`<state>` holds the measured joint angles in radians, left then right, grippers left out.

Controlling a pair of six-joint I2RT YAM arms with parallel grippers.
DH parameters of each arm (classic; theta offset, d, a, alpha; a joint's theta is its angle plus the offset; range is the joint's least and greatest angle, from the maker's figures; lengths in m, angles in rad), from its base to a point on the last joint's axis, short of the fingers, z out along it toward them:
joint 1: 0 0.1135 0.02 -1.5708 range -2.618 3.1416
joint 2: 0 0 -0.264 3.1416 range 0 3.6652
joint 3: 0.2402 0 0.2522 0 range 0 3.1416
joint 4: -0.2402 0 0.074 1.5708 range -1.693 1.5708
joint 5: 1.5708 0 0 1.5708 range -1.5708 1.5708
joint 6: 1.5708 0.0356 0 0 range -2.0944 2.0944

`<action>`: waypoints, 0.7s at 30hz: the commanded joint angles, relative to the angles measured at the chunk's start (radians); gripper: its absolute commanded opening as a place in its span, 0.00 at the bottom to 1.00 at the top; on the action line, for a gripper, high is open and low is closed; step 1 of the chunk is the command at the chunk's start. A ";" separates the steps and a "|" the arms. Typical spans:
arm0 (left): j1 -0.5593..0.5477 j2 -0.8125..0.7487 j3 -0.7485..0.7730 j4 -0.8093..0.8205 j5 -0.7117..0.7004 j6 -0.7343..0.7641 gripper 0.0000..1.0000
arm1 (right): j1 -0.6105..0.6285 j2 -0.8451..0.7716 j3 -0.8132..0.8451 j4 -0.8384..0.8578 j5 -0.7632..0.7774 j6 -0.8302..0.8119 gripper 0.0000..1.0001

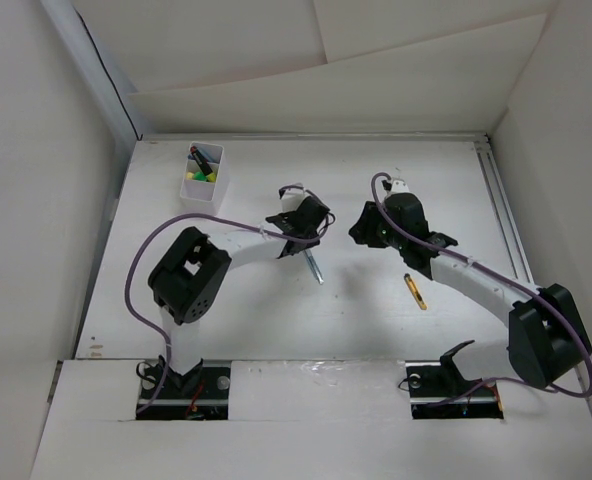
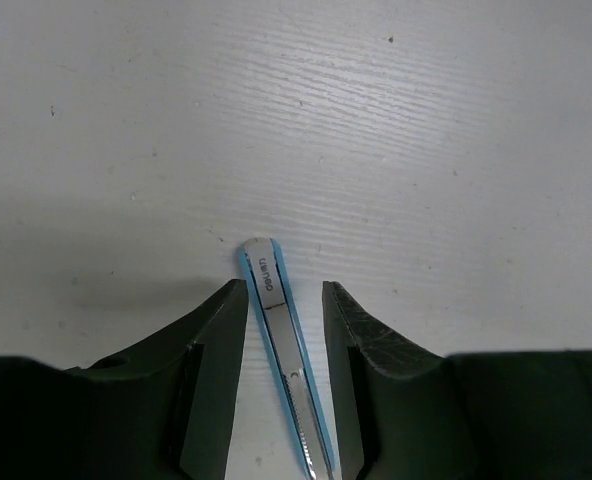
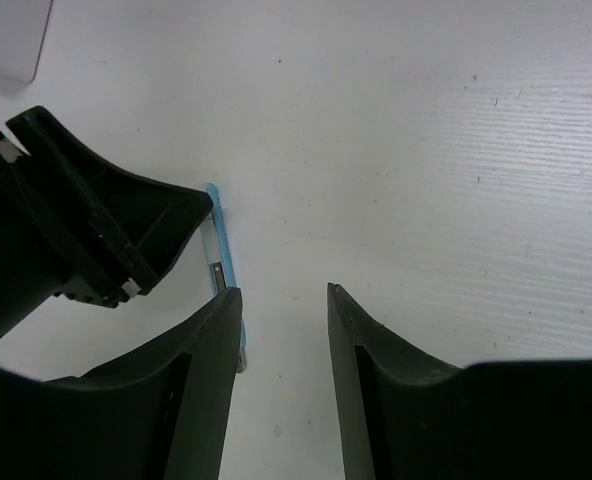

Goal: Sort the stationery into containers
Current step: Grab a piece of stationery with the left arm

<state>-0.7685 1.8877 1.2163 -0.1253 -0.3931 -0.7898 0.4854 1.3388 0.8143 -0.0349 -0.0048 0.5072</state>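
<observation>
A slim light-blue and silver stationery piece (image 2: 276, 320) lies flat on the white table. My left gripper (image 2: 283, 285) is open and straddles it, with a gap on each side. In the top view the piece (image 1: 314, 266) sticks out from under the left gripper (image 1: 298, 238) toward the near side. My right gripper (image 3: 284, 290) is open over bare table just to its right, with nothing between its fingers. From there I see the blue piece (image 3: 219, 235) beneath the left gripper's body (image 3: 86, 220). The white container (image 1: 204, 188) at the back left holds black, yellow and green markers.
A black-and-yellow pen (image 1: 414, 290) lies on the table near the right arm's forearm. White walls stand on the left, right and back of the table. A rail (image 1: 504, 215) runs along the right edge.
</observation>
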 commanded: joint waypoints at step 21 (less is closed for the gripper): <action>0.023 0.092 0.116 -0.115 0.002 0.069 0.31 | 0.004 -0.040 -0.004 0.058 0.003 -0.022 0.47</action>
<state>-0.7464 1.9503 1.2720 -0.1974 -0.3721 -0.7300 0.4858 1.3315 0.8139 -0.0349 -0.0048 0.5011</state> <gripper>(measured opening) 0.312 0.468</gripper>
